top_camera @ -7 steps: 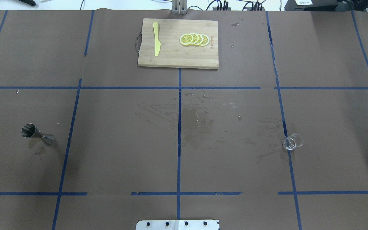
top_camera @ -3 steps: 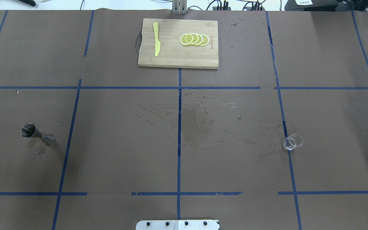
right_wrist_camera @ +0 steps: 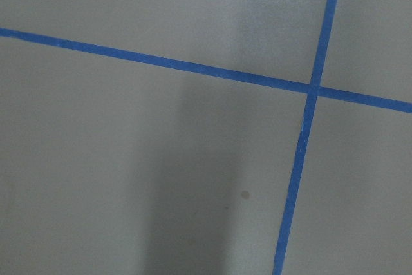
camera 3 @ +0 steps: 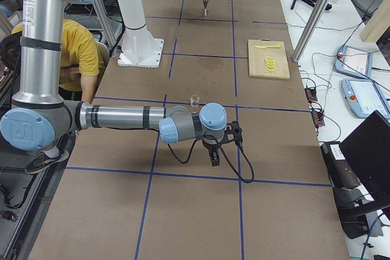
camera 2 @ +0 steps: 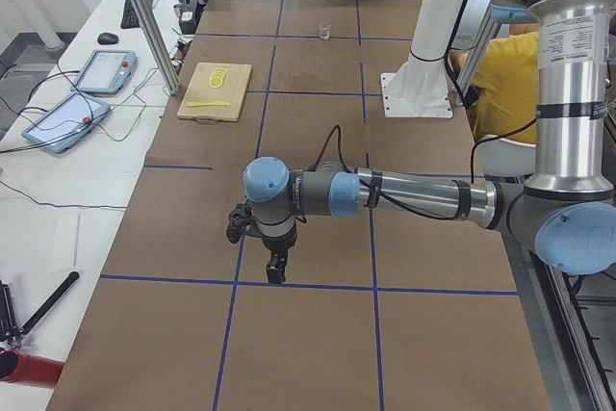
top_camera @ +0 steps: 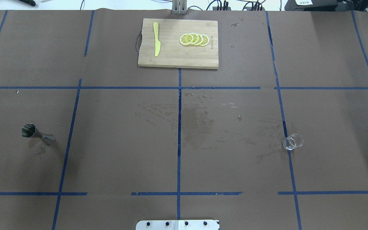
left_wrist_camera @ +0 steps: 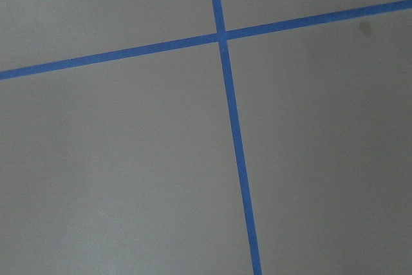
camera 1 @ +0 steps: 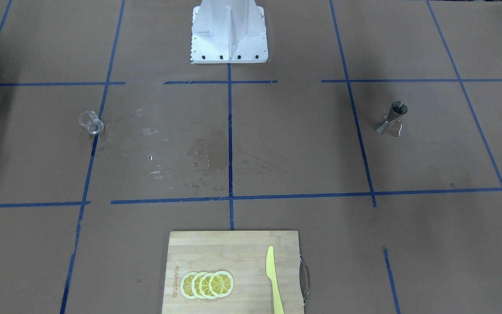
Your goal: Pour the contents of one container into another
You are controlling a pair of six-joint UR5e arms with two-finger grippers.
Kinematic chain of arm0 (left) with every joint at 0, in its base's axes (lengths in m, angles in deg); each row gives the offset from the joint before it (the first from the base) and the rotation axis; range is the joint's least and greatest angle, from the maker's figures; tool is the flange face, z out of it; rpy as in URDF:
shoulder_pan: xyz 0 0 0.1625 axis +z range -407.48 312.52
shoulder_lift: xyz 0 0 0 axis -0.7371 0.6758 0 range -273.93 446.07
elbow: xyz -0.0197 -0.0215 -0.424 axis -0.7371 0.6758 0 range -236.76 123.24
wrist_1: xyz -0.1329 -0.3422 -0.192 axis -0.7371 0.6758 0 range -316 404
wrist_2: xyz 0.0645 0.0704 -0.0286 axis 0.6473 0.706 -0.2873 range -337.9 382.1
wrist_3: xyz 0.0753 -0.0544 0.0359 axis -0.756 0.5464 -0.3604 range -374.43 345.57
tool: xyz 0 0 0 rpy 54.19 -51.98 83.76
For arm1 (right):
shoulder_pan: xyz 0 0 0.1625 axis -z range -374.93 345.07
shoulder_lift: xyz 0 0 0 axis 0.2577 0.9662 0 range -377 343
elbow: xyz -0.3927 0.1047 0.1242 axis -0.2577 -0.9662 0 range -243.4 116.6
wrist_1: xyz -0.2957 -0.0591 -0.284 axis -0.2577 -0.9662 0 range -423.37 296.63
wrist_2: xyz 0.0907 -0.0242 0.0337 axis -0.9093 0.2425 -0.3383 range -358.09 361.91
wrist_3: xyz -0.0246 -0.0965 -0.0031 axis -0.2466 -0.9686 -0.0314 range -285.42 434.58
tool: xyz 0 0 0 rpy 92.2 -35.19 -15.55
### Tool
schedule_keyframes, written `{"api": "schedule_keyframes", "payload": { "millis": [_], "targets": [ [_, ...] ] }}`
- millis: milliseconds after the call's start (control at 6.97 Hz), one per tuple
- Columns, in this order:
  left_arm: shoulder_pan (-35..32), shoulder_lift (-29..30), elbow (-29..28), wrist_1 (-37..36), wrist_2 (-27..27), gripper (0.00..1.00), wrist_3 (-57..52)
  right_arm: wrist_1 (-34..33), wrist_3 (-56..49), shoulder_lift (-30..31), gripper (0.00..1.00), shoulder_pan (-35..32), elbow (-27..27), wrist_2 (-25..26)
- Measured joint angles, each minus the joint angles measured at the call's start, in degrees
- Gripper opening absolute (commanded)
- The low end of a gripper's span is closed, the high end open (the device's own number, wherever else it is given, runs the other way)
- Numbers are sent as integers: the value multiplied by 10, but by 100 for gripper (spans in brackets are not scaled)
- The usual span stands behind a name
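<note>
A steel jigger point(top_camera: 30, 131) stands on the brown table on the robot's left side, also seen in the front-facing view point(camera 1: 394, 117) and far off in the exterior right view point(camera 3: 205, 7). A small clear glass point(top_camera: 293, 141) stands on the right side point(camera 1: 90, 122), right by a blue tape line. My left gripper point(camera 2: 276, 271) shows only in the exterior left view, high over the table near the end of it. My right gripper point(camera 3: 215, 158) shows best in the exterior right view, a short way from the glass point(camera 3: 194, 100). I cannot tell whether either is open or shut.
A wooden cutting board point(top_camera: 171, 57) at the far middle carries lemon slices point(top_camera: 194, 39) and a yellow knife point(top_camera: 156, 39). A damp stain point(top_camera: 193, 127) marks the table's centre. The robot base point(camera 1: 229, 32) stands at the near edge. A person in a yellow shirt point(camera 3: 82, 53) sits behind it.
</note>
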Motion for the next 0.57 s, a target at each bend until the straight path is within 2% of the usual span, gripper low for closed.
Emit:
{"api": "schedule_keyframes", "payload": {
  "millis": [574],
  "targets": [
    [0,14,-12,1,-1,100,0,-19,-1,4,100,-16,7,9]
  ]
}}
